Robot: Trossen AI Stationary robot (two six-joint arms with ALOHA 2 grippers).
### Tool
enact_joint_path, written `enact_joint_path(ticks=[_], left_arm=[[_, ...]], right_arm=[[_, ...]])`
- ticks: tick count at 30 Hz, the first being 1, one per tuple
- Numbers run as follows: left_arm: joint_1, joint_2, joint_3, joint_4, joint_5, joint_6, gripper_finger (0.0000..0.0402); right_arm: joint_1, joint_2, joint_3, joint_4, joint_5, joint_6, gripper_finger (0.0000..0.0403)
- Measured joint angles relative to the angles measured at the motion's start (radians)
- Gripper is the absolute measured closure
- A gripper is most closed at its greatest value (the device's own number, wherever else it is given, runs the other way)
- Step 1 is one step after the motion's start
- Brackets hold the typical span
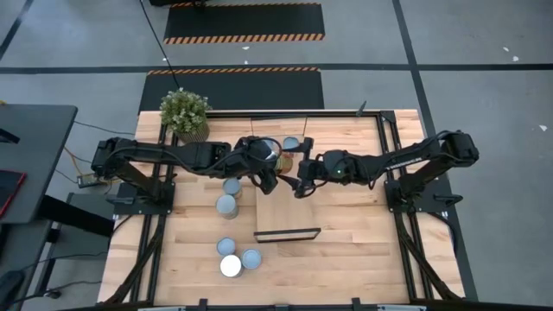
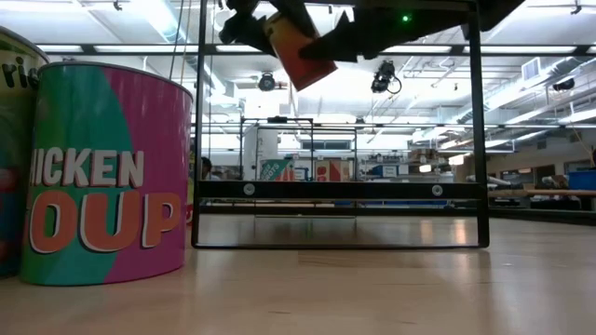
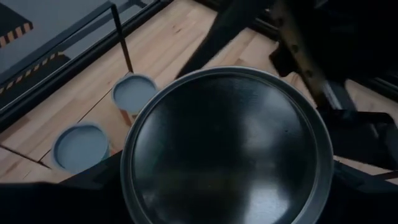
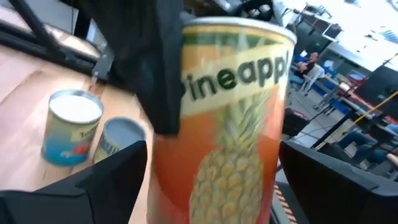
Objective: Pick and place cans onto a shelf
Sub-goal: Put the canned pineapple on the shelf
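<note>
My left gripper (image 1: pixel 266 164) holds an orange pineapple can (image 4: pixel 230 124) above the far end of the light-wood shelf (image 1: pixel 289 203). The can's round end fills the left wrist view (image 3: pixel 227 149). In the low view it (image 2: pixel 300 46) hangs tilted, high above the shelf's black frame (image 2: pixel 340 191). My right gripper (image 4: pixel 214 186) is open, one finger on either side of the can's lower part; I cannot tell whether they touch it. Two cans (image 4: pixel 71 127) (image 4: pixel 118 143) stand upright near the shelf's far end. My left gripper pinches the pineapple can across its upper end between two fingers. One dark finger (image 4: pixel 165 74) runs down along the can's side from above. The can is lifted clear and hangs tilted below the gripper.
Several cans stand on the table left of the shelf (image 1: pixel 232 186) (image 1: pixel 226 205) and near the front edge (image 1: pixel 231 266). One of them, a chicken soup can (image 2: pixel 93 177), looms at the left of the low view. A potted plant (image 1: pixel 184 112) stands at the far left corner.
</note>
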Motion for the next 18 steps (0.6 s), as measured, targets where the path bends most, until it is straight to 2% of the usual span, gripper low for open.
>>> enact_joint_path(ticks=[8, 18], left_arm=[[0.0, 0.0, 0.0, 0.007, -0.005, 0.006, 0.0083], [0.0, 0.0, 0.0, 0.003, -0.003, 0.041, 0.0083]], right_arm=[[-0.024, 0.021, 0.0, 0.025, -0.013, -0.006, 0.0034], [-0.025, 0.03, 0.0, 0.038, -0.029, -0.013, 0.0074]])
